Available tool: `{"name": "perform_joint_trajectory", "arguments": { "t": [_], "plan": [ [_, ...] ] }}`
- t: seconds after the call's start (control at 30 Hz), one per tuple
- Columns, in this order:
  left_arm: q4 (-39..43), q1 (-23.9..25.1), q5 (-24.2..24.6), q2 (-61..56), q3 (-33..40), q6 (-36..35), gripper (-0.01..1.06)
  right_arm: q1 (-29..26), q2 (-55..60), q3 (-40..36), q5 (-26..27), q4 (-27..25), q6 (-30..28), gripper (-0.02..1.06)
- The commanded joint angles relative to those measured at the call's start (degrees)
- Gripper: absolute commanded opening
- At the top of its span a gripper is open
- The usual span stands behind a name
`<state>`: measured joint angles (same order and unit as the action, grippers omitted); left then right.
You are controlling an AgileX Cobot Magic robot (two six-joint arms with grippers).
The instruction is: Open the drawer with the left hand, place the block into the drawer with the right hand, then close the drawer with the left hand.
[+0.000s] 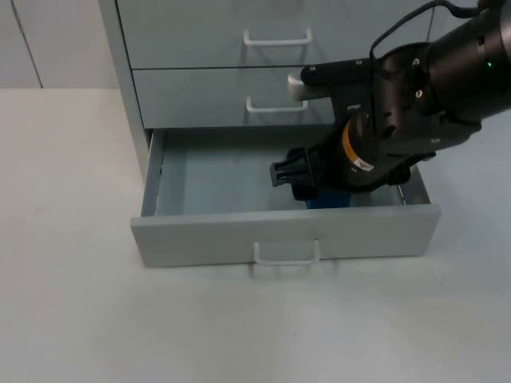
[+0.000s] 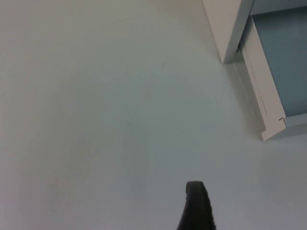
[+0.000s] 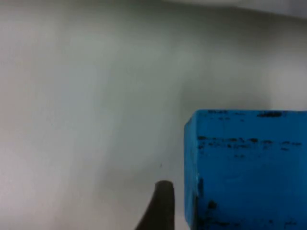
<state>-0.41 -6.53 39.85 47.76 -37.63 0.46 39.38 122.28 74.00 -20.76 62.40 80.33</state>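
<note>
Right end effector (image 1: 297, 182) over blue block (image 3: 247, 167) — in open drawer (image 1: 215, 179).

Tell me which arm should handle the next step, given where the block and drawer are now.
Right: its claw is down inside the open grey metal drawer at the blue block, so it finishes placing. The left claw waits over the white table beside the drawer.
</note>
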Motion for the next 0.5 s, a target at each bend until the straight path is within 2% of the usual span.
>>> {"name": "perform_joint_trajectory", "arguments": {
  "t": [0.0,0.07,0.17,0.23,0.4,0.43,0.47],
  "plan": [
    [-0.07,0.17,-0.62,-0.27,0.28,-0.46,0.59,0.01,-1.29,0.25,-0.22,0.01,0.16,0.75],
    [-0.07,0.17,-0.62,-0.27,0.28,-0.46,0.59,0.25,-3.15,0.25,-0.56,-2.62,-0.94,0.75],
    [-0.18,0.17,-0.62,-0.27,0.28,-0.46,0.59,1.45,-6.69,0.25,-2.78,-8.98,-7.55,0.75],
    [-0.18,0.17,-0.62,-0.27,0.28,-0.46,0.59,1.58,-7.35,0.25,-3.58,-9.92,-8.82,0.75],
    [-0.18,0.17,-0.4,-0.27,0.28,-0.46,0.59,3.59,-12.15,0.25,-13.11,-27.22,-24.21,0.75],
    [-0.18,0.17,-0.4,-0.27,0.28,-0.46,0.59,3.59,-12.15,0.25,-13.11,-27.22,-24.21,0.75],
    [-0.18,0.17,-0.4,-0.27,0.28,-0.46,0.59,3.82,-12.98,0.15,-15.14,-30.55,-27.62,0.75]
  ]
}}
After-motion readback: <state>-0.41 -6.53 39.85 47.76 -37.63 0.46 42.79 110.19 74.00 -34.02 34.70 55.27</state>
